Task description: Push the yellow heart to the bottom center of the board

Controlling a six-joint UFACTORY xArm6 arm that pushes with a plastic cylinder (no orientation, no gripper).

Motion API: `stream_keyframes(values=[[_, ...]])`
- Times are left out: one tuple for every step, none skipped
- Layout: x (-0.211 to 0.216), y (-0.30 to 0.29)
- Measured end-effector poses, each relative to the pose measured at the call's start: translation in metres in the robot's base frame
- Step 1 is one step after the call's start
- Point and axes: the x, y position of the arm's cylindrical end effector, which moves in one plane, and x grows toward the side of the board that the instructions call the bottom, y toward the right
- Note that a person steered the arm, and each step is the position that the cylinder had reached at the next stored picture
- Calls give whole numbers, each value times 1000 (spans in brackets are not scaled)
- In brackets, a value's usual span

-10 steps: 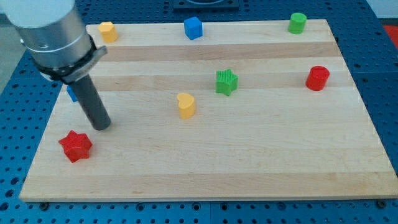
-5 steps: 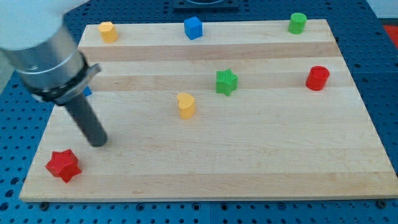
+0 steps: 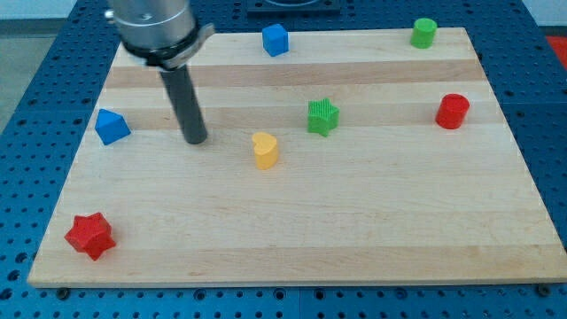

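Observation:
The yellow heart (image 3: 265, 150) stands near the middle of the wooden board (image 3: 354, 230). My tip (image 3: 196, 139) is on the board to the left of the heart, about a block's width and a half away and slightly higher in the view. It touches no block.
A blue block (image 3: 112, 127) sits at the left edge. A red star (image 3: 89, 236) is at the bottom left. A green star (image 3: 323, 116) is right of the heart. A blue cube (image 3: 275, 39) and a green cylinder (image 3: 424, 33) line the top edge. A red cylinder (image 3: 453, 111) is at the right.
My tip moved right and up, from near the red star to beside the yellow heart. The red star slid down-left earlier. The arm now hides the yellow block at the top left.

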Motion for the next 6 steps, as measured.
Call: stream_keyframes(values=[[3, 48], [25, 97], [61, 122], [67, 124], [73, 125], [103, 137]])
